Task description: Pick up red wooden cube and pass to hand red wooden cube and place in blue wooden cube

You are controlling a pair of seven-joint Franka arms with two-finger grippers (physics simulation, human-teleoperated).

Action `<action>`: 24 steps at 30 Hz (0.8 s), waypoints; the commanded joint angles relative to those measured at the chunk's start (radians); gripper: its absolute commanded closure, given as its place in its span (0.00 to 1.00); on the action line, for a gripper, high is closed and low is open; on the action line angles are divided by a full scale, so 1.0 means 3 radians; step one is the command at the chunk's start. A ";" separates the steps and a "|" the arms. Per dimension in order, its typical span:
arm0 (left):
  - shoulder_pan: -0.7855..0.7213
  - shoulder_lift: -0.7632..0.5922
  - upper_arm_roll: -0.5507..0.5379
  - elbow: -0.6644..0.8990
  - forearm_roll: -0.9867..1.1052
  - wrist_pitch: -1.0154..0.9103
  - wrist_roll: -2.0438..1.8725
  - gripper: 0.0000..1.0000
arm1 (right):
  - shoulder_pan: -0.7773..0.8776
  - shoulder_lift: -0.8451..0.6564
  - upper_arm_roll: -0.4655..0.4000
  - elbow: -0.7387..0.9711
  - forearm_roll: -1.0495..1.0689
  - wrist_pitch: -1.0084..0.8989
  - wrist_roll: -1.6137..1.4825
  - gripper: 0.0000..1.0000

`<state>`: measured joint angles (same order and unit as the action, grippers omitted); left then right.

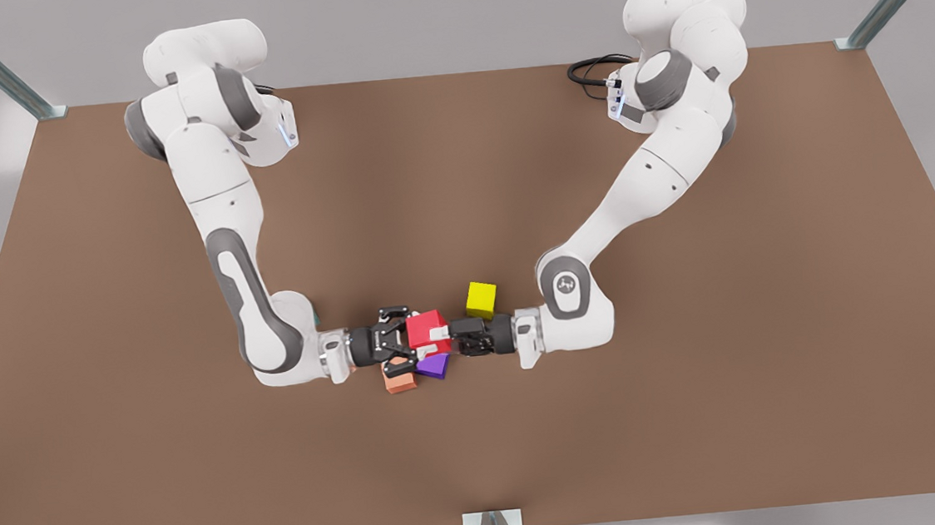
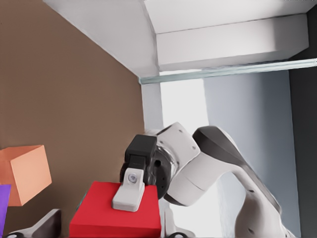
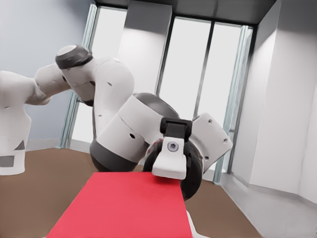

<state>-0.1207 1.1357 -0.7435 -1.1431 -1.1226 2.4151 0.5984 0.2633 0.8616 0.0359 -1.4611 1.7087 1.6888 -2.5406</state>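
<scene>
Two grippers meet nose to nose over the middle of the table (image 1: 696,411), with the red cube (image 1: 425,329) between them and lifted off the surface. The right gripper (image 1: 442,336), coming in from the front view's right, is clamped on the red cube. From the left wrist view I see its white pad lying flat on the cube's face. The left gripper (image 1: 405,337), the one with the silver ring, sits right at the cube's other side. I cannot tell whether it has bitten on yet.

That is my main worry. If the right gripper lets go before the left has a real hold, the cube drops onto the purple cube (image 1: 434,366) and the orange cube (image 1: 399,379), which lie just beside the handover spot, and could bounce anywhere. A shallow bite at the cube's edge could also let it twist out as the arms part. The yellow cube (image 1: 481,299) sits near the right gripper, so a wide retreat might clip it.

No container here — just cubes. The teal sliver just beside the left arm's wrist I take for the blue cube (image 1: 317,316). It is a solid block, so I'd judge that "in" means setting red on top of it, and an off-centre release there would let the cube slide off.
</scene>
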 commanded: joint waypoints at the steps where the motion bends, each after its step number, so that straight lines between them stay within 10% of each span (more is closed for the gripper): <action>1: 0.0039 -0.0012 -0.0002 0.0001 0.0045 -0.0027 0.0132 0.00 | -0.0014 -0.0024 -0.0002 -0.0003 -0.0020 -0.0010 0.0103 0.60; 6: 0.0320 -0.0043 -0.0007 -0.0009 0.0071 -0.0354 0.0112 0.00 | -0.0208 -0.0136 -0.0033 -0.0048 -0.0295 -0.0076 0.0215 0.60; 9: 0.0555 -0.0084 -0.0017 0.0001 0.0413 -0.0666 -0.0343 0.00 | -0.0657 -0.0514 -0.0058 -0.0069 -0.2036 -0.0485 0.1278 0.60; 13: 0.1195 -0.0891 -0.0012 0.0160 0.3792 -0.3135 -0.2203 0.00 | -0.0822 -0.0724 -0.0355 -0.0028 -0.3517 -0.0501 0.2261 0.60; 18: 0.1471 -0.1485 -0.0037 0.0303 0.4617 -0.3842 -0.3150 0.00 | -0.0607 -0.1108 -0.0360 -0.0529 -0.4402 0.0542 0.2941 0.59; 19: 0.1436 -0.2056 0.0339 -0.0355 0.4560 -0.3598 -0.2819 0.00 | -0.0586 -0.1179 -0.0350 -0.0611 -0.4570 0.0701 0.3273 0.59; 20: 0.0433 -0.2848 0.1781 -0.1178 0.4051 -0.3056 -0.1941 0.00 | -0.0540 -0.1220 -0.0350 -0.0672 -0.4596 0.0783 0.3523 0.59; 21: 0.0095 -0.2916 0.2356 -0.1185 0.3691 -0.3054 -0.1882 0.00 | -0.0494 -0.1302 -0.0350 -0.0800 -0.4642 0.0930 0.3855 0.60; 24: 0.0090 -0.2896 0.2320 -0.1119 0.3772 -0.3274 -0.1908 0.00 | -0.0402 -0.1481 -0.0350 -0.1153 -0.4729 0.1335 0.4402 0.60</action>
<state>-0.0772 0.2729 -0.0659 -1.4730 0.0235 1.4999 0.2077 0.1382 0.4296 -0.0692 -1.7836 0.3389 1.8956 -1.9578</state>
